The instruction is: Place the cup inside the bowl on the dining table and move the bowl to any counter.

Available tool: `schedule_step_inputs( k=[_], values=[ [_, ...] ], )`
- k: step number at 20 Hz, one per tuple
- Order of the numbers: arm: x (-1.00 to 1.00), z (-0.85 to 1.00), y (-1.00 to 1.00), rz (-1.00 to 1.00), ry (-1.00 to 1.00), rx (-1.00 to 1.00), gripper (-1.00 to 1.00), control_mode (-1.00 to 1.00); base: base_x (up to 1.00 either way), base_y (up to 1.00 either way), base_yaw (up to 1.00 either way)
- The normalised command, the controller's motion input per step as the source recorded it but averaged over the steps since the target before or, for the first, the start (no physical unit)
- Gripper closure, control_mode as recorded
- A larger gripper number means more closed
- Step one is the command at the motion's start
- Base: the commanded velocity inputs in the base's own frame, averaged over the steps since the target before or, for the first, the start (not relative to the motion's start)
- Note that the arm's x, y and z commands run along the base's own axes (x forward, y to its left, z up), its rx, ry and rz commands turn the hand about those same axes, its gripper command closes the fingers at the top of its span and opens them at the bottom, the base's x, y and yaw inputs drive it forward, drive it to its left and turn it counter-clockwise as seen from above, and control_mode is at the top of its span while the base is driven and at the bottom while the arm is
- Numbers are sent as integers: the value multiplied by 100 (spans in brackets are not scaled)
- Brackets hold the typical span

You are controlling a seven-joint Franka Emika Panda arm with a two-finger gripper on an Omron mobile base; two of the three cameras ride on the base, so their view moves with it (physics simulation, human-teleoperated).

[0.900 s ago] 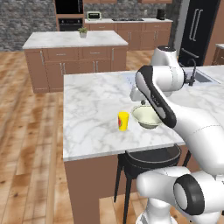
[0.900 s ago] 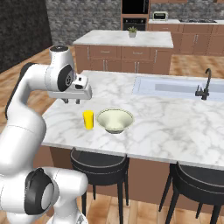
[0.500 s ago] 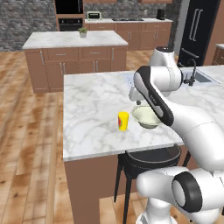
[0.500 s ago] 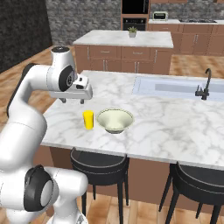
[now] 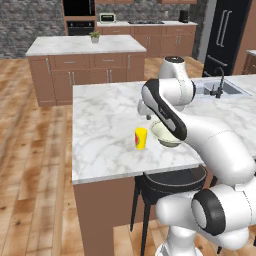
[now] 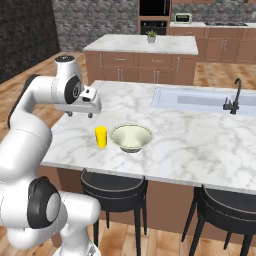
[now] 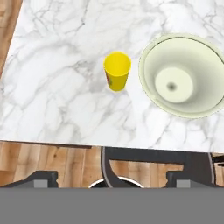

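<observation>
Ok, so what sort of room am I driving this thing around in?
A home kitchen, by the look of it: a marble dining table with an inset sink and black faucet, a wall oven, and a black fridge at the back.

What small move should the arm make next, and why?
Probably lower the gripper toward the cup. The jaws are open and empty, above the dining table. The cup stands upright beside the bowl, apart from it, and is not yet inside.
</observation>
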Motion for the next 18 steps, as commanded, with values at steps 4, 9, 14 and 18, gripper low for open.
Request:
schedule_step_inputs(
  k=[4,9,14,18],
  values=[
    [14,-12,22,-3,0,0,-100,-100,0,0,0],
    [23,-15,19,-3,0,0,-100,-100,0,0,0],
    [31,-12,13,-3,0,0,-100,-100,0,0,0],
    [36,-9,10,-4,0,-1,-100,-100,0,0,0]
  ],
)
